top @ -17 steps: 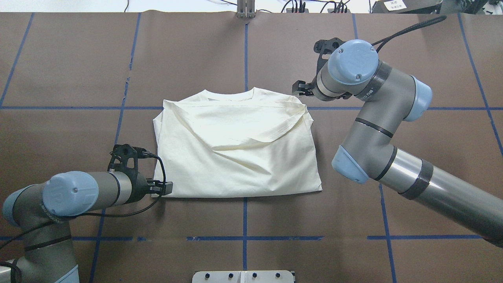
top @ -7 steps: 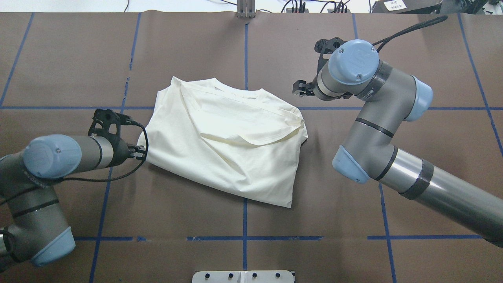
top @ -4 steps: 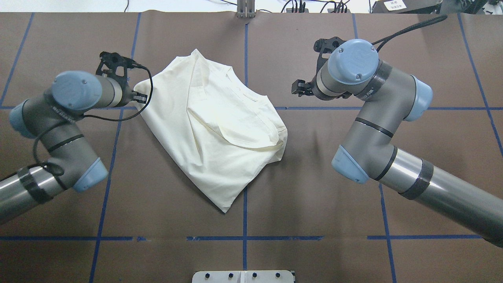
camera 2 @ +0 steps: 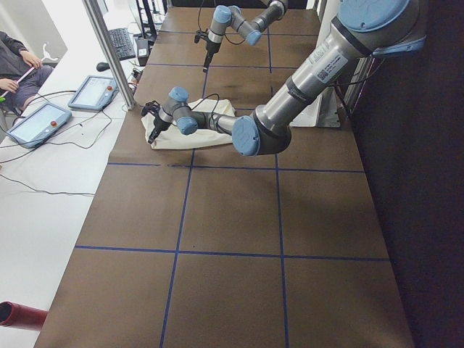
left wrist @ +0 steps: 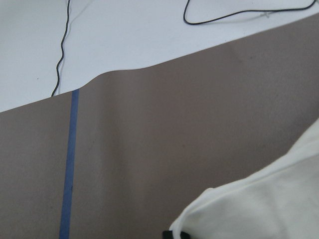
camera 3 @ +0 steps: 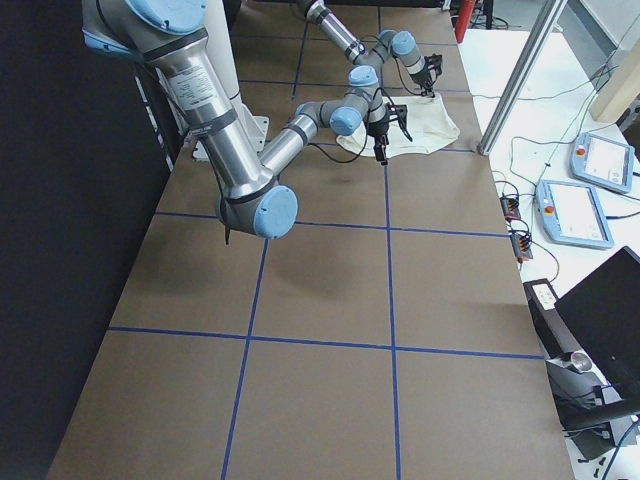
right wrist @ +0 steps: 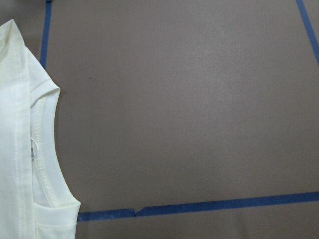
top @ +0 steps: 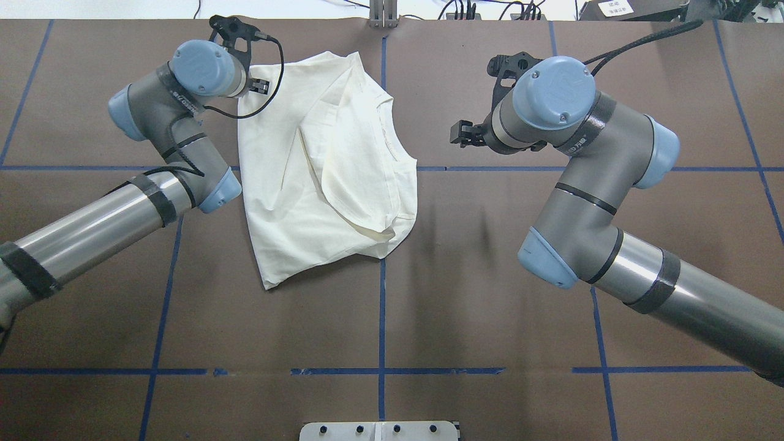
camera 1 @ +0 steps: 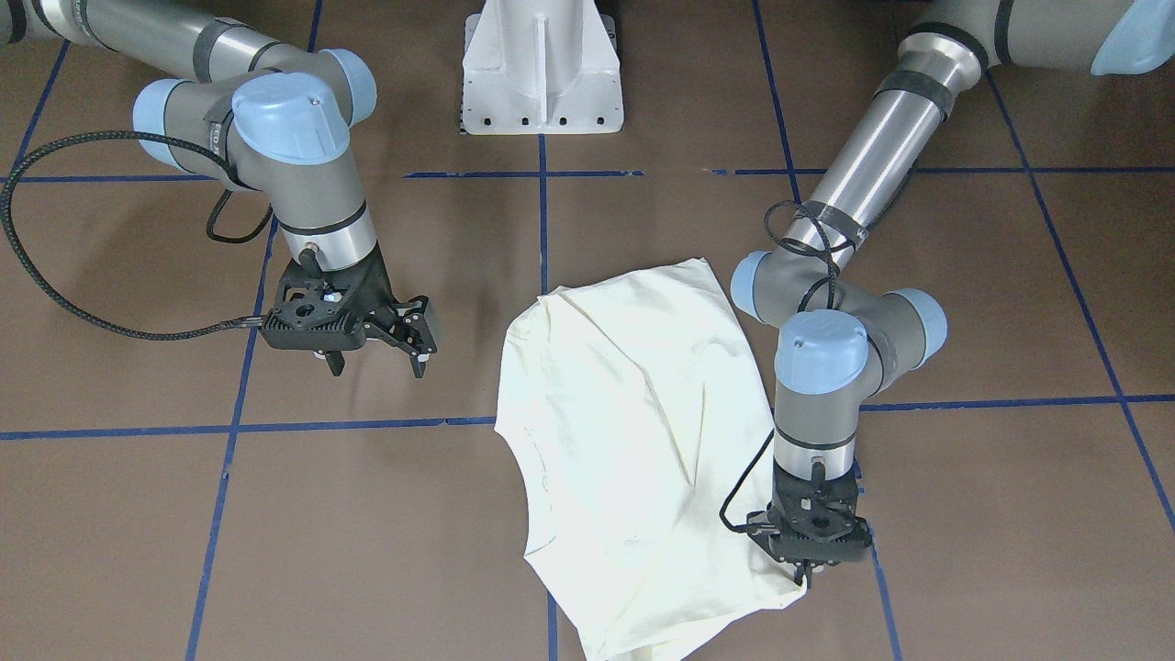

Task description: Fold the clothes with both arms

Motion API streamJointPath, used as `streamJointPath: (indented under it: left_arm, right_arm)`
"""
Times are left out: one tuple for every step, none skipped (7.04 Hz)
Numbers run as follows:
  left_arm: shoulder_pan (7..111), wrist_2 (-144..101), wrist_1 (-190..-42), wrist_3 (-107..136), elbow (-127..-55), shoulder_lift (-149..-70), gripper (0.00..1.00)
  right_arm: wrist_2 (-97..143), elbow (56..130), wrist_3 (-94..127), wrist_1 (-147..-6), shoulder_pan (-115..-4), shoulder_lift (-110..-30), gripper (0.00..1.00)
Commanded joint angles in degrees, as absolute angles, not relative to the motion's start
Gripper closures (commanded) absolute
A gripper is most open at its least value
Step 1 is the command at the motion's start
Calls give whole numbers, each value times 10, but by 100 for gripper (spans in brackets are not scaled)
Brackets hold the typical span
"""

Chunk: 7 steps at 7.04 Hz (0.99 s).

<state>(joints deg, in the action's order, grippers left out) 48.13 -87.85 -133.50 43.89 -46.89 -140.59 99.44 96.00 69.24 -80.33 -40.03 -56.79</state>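
The cream-white shirt (top: pixel 324 171) lies folded on the brown table, plain side up and turned so its collar faces right. It shows in the front view too, shirt (camera 1: pixel 624 441). My left gripper (top: pixel 260 86) is at the far left corner of the cloth, shut on that corner; the front view shows this gripper (camera 1: pixel 808 574) pinching the hem. My right gripper (camera 1: pixel 376 367) hangs open and holds nothing, a short way right of the collar, apart from the cloth. The right wrist view catches the collar edge (right wrist: pixel 45 164). In the left wrist view the cloth (left wrist: pixel 269 209) fills the lower right corner.
The white pedestal base (camera 1: pixel 542 73) stands at the robot's side of the table. Blue tape lines (top: pixel 381 318) cross the brown cover. The table's far edge (left wrist: pixel 149 67) runs close behind my left gripper. Beyond it sit a person (camera 2: pixel 14 65) and tablets (camera 2: pixel 40 119).
My left gripper has swept from the near left to the far left, dragging the shirt's corner with it. The shirt has turned about a quarter turn. The right gripper has hardly moved.
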Motion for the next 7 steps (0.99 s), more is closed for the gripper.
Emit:
streamJointPath:
  left_arm:
    - [493,-890,-1380,438,-475,-1398,0]
    - [523,-957,-1378,436,-497,-1394,0]
    - [541,-1025,-1382,435,-548,-1345,0]
    - [541,-1029,-1382,435,-627,-1290,0]
    - [541,-1029,-1377,435,-654,-1275,0]
    - [541,-1029,-1379,436,-655,-1274,0]
    - [541,-1029,-1377,436,-658,-1274,0]
  right_arm:
    - [991,962,727,-802,-377,-559,0]
    - [988,955,781,-803,-359,-543,3]
    - [954,941,847,-804,-331,-521,15]
    - [914,910,907,-806,-300,-494,20]
    - [895,877,917,-805,-280,-471,23]
    - [879,862,918,-805,-270,-468,36]
    - [868,837,929,-805,-262,-458,37]
